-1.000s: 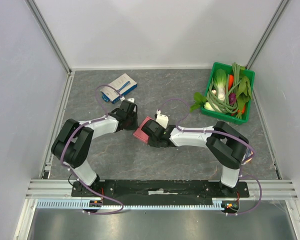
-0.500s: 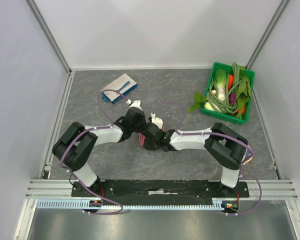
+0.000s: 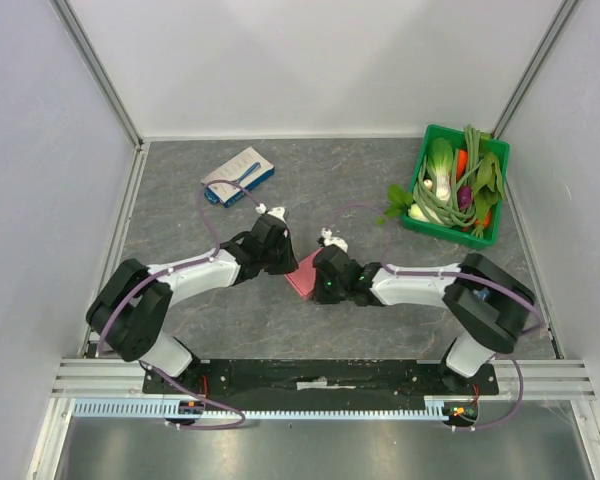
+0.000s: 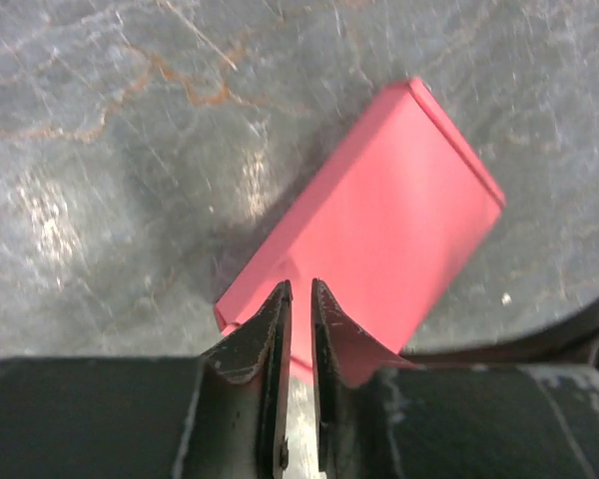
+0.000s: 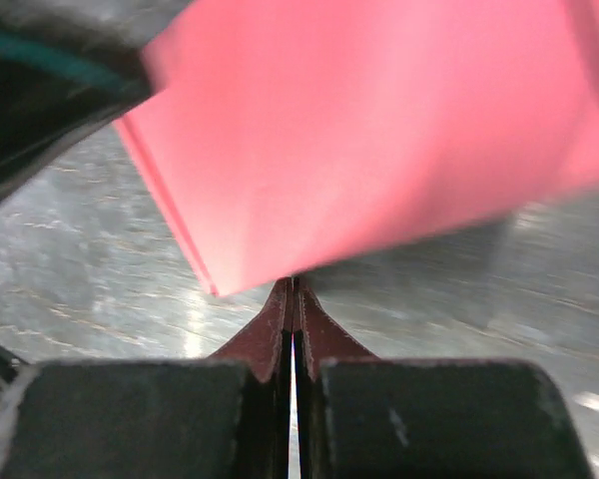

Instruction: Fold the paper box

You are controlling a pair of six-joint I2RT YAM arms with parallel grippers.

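The paper box (image 3: pixel 303 272) is a flat pink-red piece, tilted on the grey table between the two arms. In the left wrist view the paper box (image 4: pixel 389 220) casts a shadow to its left. My left gripper (image 4: pixel 301 287) sits over the near edge with its jaws a narrow gap apart, and pink shows through the gap. From above, the left gripper (image 3: pixel 279 256) is at the box's left side. My right gripper (image 3: pixel 324 281) is at its right side. In the right wrist view the right gripper (image 5: pixel 295 281) is shut, its tips meeting on the lower edge of the paper box (image 5: pixel 379 130).
A white-and-blue box (image 3: pixel 238 176) lies at the back left. A green basket (image 3: pixel 429 133) of vegetables stands at the back right. White walls enclose the table on three sides, and a metal rail runs along the near edge.
The box has moved right and slightly nearer with the right gripper. The left arm followed it, and its jaws have parted a little.
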